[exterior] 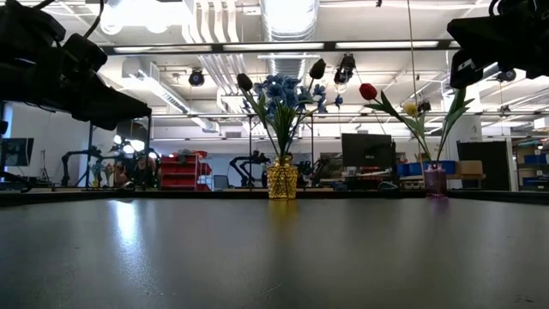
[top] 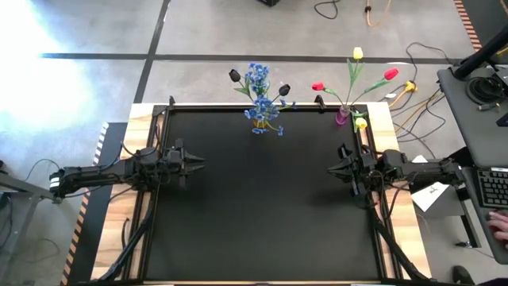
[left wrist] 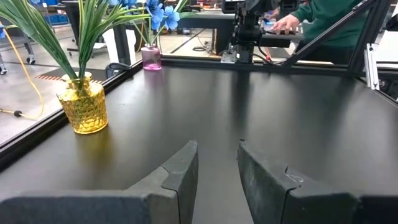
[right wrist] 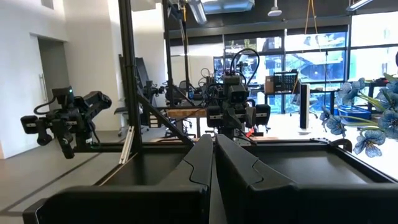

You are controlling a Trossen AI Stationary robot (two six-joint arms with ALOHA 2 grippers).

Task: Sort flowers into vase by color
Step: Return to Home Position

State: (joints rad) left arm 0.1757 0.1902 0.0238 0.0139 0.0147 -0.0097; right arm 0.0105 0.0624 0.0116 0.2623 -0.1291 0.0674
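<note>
Grey concrete floor, dark tape lines crossing it, loose cables lying on it, one yellow. Dark desk at the right edge of the high view, with a keyboard and a person's hand just beside it. Low view: open industrial ceiling, long strip lights on, pale ducts, red storage bins and a dark monitor far back. Right wrist view: white wall, black post, tall windows bright with daylight. Left wrist view: person in green top in the background.
</note>
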